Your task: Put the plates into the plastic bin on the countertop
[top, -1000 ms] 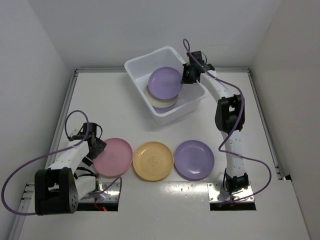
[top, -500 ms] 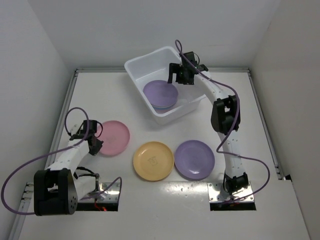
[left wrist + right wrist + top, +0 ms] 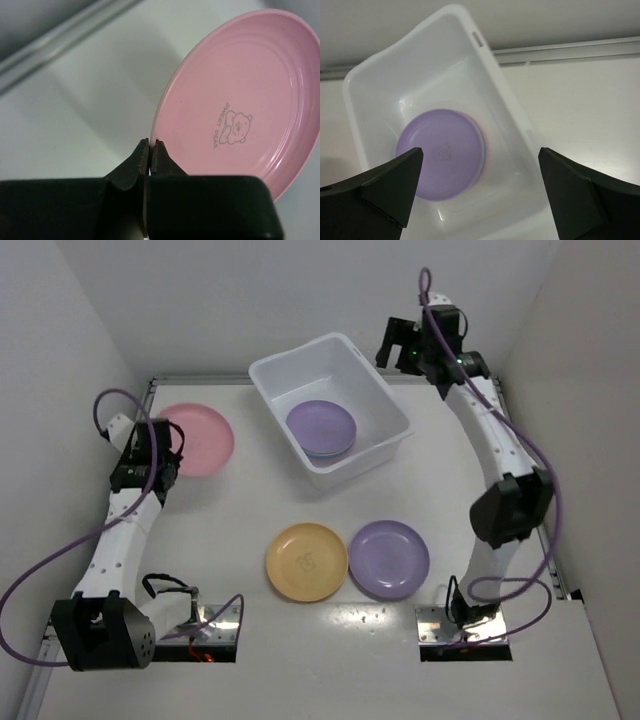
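White tabletop [image 3: 250,495]: yellow plate [image 3: 306,562], purple plate [image 3: 389,558] near front. Left end effector [image 3: 151,150] pinches pink plate [image 3: 240,100] by rim, left of bin [image 3: 270,368]; best carried level, released low over stack [image 3: 321,428]. Right end effector [image 3: 479,155] spread, empty, raised near bin.

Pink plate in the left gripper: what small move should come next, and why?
Probably swing the left gripper rightward toward the white rectangular plastic bin. It is shut on the rim of the round pink plastic plate, held left of the bin, and the open right gripper is clear of it.
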Controlling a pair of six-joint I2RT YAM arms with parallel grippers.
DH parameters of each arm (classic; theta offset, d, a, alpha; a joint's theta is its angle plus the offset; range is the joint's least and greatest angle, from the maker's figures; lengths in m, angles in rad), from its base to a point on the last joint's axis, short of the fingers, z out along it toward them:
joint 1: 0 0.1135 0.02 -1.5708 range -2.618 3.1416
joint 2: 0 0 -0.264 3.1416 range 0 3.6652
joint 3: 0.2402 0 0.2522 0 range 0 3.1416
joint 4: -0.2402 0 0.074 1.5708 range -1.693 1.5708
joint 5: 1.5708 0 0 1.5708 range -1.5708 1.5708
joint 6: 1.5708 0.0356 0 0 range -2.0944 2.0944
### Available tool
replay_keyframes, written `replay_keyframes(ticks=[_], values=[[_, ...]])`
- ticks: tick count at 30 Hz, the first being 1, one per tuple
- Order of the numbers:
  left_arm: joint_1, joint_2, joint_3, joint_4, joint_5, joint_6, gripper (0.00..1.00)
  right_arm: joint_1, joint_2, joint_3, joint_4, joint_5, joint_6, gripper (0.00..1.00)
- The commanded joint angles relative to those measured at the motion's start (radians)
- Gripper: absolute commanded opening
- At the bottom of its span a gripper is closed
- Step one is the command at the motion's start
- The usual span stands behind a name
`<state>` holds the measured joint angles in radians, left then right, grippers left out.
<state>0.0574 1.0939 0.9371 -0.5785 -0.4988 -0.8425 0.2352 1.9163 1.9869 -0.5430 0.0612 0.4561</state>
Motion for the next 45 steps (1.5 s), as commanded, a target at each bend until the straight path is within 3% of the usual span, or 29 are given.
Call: replay_keyframes(ticks=[1, 4, 7, 9, 12, 15, 19, 24, 31, 32, 35, 36, 38, 39, 41, 45], values=[[-0.007, 0.001, 0.170, 0.124, -0.020, 0.108, 0.00, -0.045, -0.170, -0.138, -0.041, 0.170, 0.045, 1.00], [-0.031, 0.044, 0.248, 0.225, 0.095, 0.155, 0.00, -0.092, -0.371, -0.447, -0.061, 0.229, 0.130, 1.00], [-0.103, 0.202, 0.403, 0.295, 0.196, 0.207, 0.00, -0.123, -0.508, -0.673, -0.103, 0.229, 0.162, 1.00], [-0.212, 0.358, 0.497, 0.295, 0.206, 0.267, 0.00, -0.137, -0.609, -0.764, -0.187, 0.247, 0.203, 1.00], [-0.345, 0.512, 0.675, 0.295, 0.229, 0.327, 0.00, -0.158, -0.716, -0.943, -0.250, 0.102, 0.223, 1.00], [-0.402, 0.697, 0.840, 0.234, 0.263, 0.349, 0.00, -0.168, -0.798, -1.161, -0.259, -0.012, 0.256, 1.00], [-0.455, 0.856, 0.962, 0.200, 0.284, 0.374, 0.00, -0.159, -0.850, -1.309, -0.193, -0.122, 0.288, 0.97], [-0.507, 1.017, 1.124, 0.065, 0.229, 0.375, 0.00, -0.148, -0.821, -1.463, -0.104, -0.123, 0.326, 0.97], [-0.507, 1.034, 1.098, 0.017, 0.174, 0.342, 0.00, -0.139, -0.742, -1.548, 0.075, -0.225, 0.326, 0.92], [-0.507, 1.034, 1.098, 0.002, 0.174, 0.332, 0.02, -0.139, -0.729, -1.559, 0.086, -0.225, 0.326, 0.89], [-0.507, 1.034, 1.098, -0.020, 0.161, 0.332, 0.26, -0.129, -0.711, -1.559, 0.104, -0.244, 0.312, 0.85], [-0.507, 1.034, 1.098, -0.020, 0.161, 0.323, 0.52, -0.129, -0.711, -1.559, 0.104, -0.244, 0.312, 0.79], [-0.507, 1.023, 1.108, -0.029, 0.161, 0.322, 0.65, -0.120, -0.711, -1.548, 0.104, -0.225, 0.312, 0.70], [-0.507, 1.009, 1.108, -0.029, 0.161, 0.335, 0.76, -0.120, -0.711, -1.548, 0.104, -0.225, 0.303, 0.51], [-0.507, 0.988, 1.134, -0.029, 0.161, 0.344, 0.82, -0.111, -0.711, -1.548, 0.113, -0.216, 0.303, 0.39], [-0.507, 0.931, 1.172, -0.029, 0.161, 0.372, 1.00, -0.111, -0.711, -1.501, 0.076, -0.170, 0.294, 0.05]])
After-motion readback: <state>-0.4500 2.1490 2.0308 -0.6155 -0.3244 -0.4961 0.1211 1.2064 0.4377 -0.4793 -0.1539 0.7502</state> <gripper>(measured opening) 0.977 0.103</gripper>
